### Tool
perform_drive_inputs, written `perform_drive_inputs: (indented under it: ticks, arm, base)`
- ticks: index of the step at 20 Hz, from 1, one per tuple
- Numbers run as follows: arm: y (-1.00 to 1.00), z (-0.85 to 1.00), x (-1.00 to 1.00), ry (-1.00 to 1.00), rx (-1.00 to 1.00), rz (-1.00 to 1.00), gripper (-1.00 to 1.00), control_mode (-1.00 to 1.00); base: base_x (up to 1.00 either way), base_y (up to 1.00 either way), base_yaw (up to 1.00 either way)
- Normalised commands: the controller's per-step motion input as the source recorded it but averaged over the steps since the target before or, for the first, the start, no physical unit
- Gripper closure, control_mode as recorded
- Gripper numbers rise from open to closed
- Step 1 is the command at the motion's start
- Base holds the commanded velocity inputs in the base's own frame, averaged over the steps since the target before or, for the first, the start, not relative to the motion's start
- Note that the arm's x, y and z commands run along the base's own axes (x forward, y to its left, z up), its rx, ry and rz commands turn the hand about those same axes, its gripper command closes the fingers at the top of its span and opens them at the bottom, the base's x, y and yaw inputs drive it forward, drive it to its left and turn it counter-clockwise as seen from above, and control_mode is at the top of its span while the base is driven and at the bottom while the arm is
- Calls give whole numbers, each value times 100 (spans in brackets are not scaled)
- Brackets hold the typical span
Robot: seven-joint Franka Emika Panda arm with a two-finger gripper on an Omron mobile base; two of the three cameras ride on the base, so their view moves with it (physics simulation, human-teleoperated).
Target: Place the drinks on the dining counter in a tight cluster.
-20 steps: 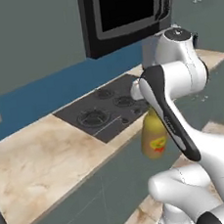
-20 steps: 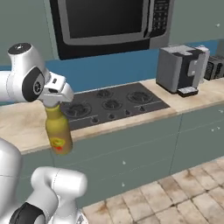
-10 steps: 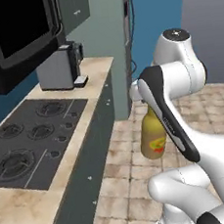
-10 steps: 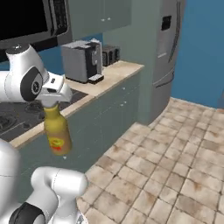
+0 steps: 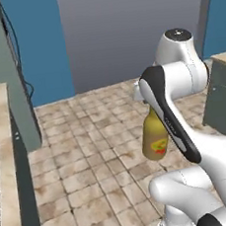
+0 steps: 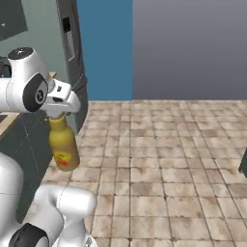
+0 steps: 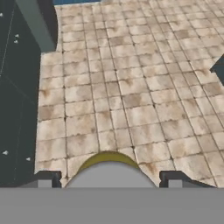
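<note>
While raised, end effector (image 6: 59,116) holds amber bottle (image 6: 63,144) upright.

Rear flanking views (shared floor (image 5: 89,152))

Glossy amber bottle (image 5: 154,139) with smooth grey cap; matt stone-tiled floor (image 5: 89,152).

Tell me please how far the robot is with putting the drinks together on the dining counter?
Nothing looks finished yet. In hand: the gripper holds the amber bottle by its neck, hanging upright over the tiled floor. The dining counter and the other drinks cannot be seen from here, so how many already stand there I cannot tell. Left: bring this bottle to the counter and set it close to the others.
</note>
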Motion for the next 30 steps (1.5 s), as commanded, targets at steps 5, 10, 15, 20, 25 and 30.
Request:
perform_drive_inputs:
  ticks: [5,10,15,20,25,30]
  arm:
    - [0,0,0,0,0,0,100,100]
    - [0,0,0,0,0,0,100,100]
    - [0,0,0,0,0,0,100,100]
    - [0,0,0,0,0,0,100,100]
    - [0,0,0,0,0,0,100,100]
    - [0,0,0,0,0,0,100,100]
  base:
    - [43,8,-76]
    - [89,38,-41]
    - [100,28,-14]
    - [100,20,-24]
    - [100,15,-42]
    - [100,29,-53]
